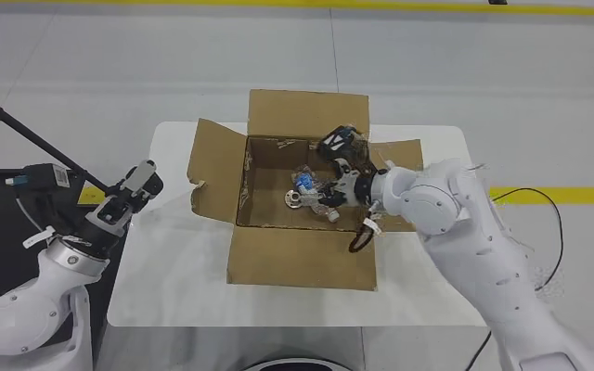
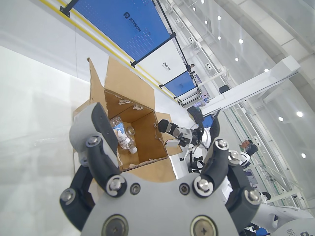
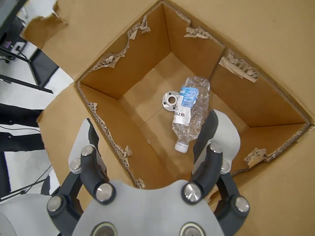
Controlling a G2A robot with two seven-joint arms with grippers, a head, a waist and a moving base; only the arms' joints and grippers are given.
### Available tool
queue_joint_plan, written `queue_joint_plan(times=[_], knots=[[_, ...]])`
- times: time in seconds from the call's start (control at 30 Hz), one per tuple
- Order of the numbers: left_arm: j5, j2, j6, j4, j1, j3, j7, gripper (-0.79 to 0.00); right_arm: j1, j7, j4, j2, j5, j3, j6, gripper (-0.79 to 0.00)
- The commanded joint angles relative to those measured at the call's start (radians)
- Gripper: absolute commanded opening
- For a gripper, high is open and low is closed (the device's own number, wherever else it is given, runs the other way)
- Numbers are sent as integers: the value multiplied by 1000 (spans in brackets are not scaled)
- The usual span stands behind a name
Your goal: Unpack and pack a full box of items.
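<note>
Right gripper (image 3: pixel 151 124) hangs open over the cardboard box (image 3: pixel 246 20).
On the box's floor lie a crushed plastic bottle (image 3: pixel 190 109) and, just beside it, a metal flange (image 3: pixel 169 100); the left gripper (image 1: pixel 144 178), fingers also spread, sits outside the box's torn flap, above the white table (image 1: pixel 176 278).

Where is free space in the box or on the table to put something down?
Free: the box floor between its left wall and the metal ring; the table between the left flap and the left gripper. Crowded: the box's right half, with the bottle and the right gripper.
</note>
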Motion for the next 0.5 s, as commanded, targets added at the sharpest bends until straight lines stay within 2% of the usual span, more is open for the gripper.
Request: queue_joint_plan(times=[0.0,0.2,0.47], knots=[[-17,1,11,-3,3,3,15,0,41,16,18,-16,-39,-64,44,0],[-27,4,8,-15,18,1,27,0,181,53,169,-87,-125,-246,173,0],[-27,4,8,-15,18,1,27,0,316,104,422,-191,-132,-406,205,0]])
